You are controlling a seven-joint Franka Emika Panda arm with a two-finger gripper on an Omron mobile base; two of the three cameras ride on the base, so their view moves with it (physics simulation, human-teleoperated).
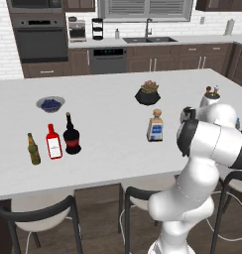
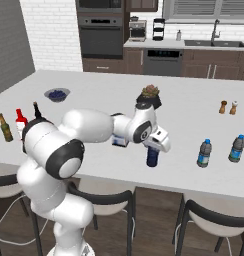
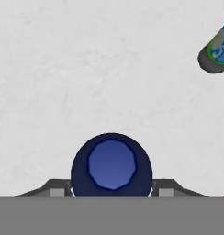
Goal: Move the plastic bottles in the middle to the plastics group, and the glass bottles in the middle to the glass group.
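Note:
My gripper (image 2: 155, 146) reaches down over the counter's front part and is shut on the small navy plastic bottle (image 2: 153, 156). From above, its dark round cap (image 3: 112, 164) sits between my two fingertips. Two blue-capped plastic bottles (image 2: 204, 153) (image 2: 237, 148) stand to the right, and one of them (image 3: 217, 51) shows at the hand view's top right. The pale squarish glass bottle (image 1: 155, 126) with the tan stopper stands mid-counter. At the left, the tall black bottle (image 1: 72, 136) stands beside the red bottle (image 1: 53, 142) and the olive-brown bottle (image 1: 33, 149).
A bowl of blueberries (image 1: 50, 103) and a potted plant (image 1: 148, 93) sit further back on the white counter (image 1: 108, 158). Salt and pepper shakers (image 2: 228, 107) stand at the right rear. Stools (image 2: 209, 220) line the near edge.

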